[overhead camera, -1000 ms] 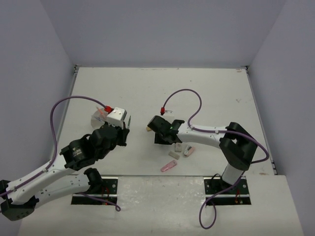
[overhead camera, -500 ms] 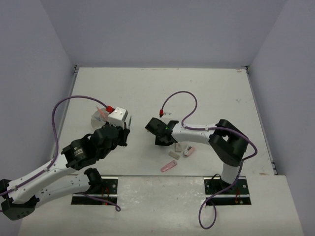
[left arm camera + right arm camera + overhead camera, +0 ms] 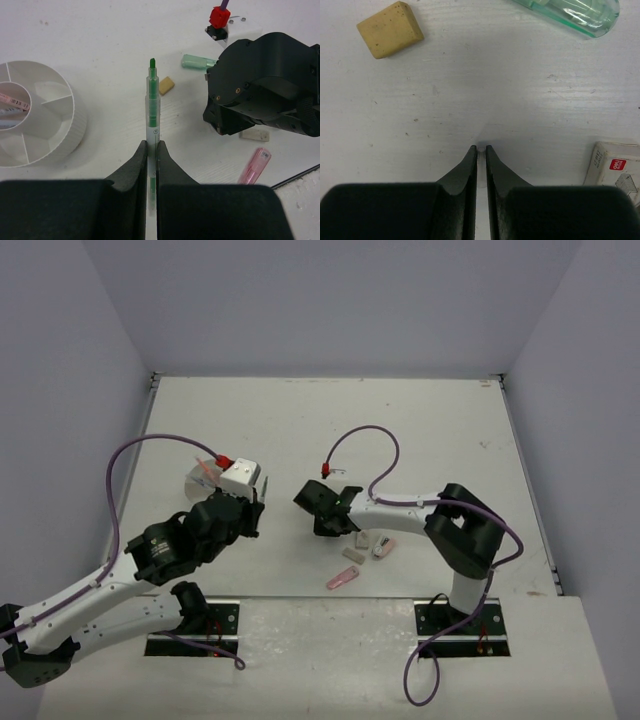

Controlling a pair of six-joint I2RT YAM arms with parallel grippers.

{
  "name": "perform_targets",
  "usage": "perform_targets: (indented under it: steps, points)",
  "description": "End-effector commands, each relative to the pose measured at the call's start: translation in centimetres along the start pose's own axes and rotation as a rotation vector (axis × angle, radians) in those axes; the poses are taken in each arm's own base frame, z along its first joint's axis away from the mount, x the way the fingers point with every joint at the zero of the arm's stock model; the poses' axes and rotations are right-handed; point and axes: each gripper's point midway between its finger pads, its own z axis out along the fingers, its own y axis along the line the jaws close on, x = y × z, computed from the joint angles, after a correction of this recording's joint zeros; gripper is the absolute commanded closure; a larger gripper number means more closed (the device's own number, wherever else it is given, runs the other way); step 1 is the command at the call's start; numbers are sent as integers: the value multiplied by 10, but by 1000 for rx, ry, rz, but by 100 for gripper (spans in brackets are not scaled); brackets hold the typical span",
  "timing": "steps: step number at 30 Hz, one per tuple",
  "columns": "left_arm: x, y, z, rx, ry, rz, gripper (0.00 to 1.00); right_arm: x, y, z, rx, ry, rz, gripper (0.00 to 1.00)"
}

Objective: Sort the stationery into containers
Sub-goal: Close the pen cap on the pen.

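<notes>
Presently, my left gripper (image 3: 151, 145) pinches a green pen (image 3: 152, 107), tip pointing ahead; the white holder (image 3: 80, 125) stands to its left. My right gripper (image 3: 481, 148) has its jaws drawn almost together, with a tan eraser (image 3: 390, 29) ahead-left and a mint-green marker (image 3: 575, 12) ahead-right.

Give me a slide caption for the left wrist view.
Left gripper shut on a green pen, tip pointing away, white holder to its left, tan eraser beside the tip.
</notes>
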Motion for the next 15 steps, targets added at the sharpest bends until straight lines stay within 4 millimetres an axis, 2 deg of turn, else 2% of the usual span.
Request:
perform_targets:
  steps: [1,3,5,8,9,10,11,13,15]
  points:
    - [-11,-5,0,30,-31,12,100,-33,21,-40,-141,-123,1,100]
    - [-18,-6,-5,34,-50,-38,100,-56,28,-77,-253,-216,-2,100]
    - [-26,-15,-14,84,-70,-158,100,-86,33,-133,-398,-340,25,100]
    - [-32,-49,-23,292,-114,-254,100,-113,36,-198,-596,-492,54,100]
    - [-35,-67,-28,408,-148,-277,100,-125,33,-233,-706,-582,65,100]
    - [-49,-83,-37,525,-221,-303,100,-127,28,-256,-786,-647,49,100]
    - [-48,-93,-38,595,-256,-316,100,-128,24,-272,-843,-691,45,100]
    - [-49,-115,-58,804,-320,-365,100,-138,15,-330,-1025,-823,72,100]
    - [-55,-127,-68,915,-378,-392,100,-124,23,-351,-1165,-847,-17,100]
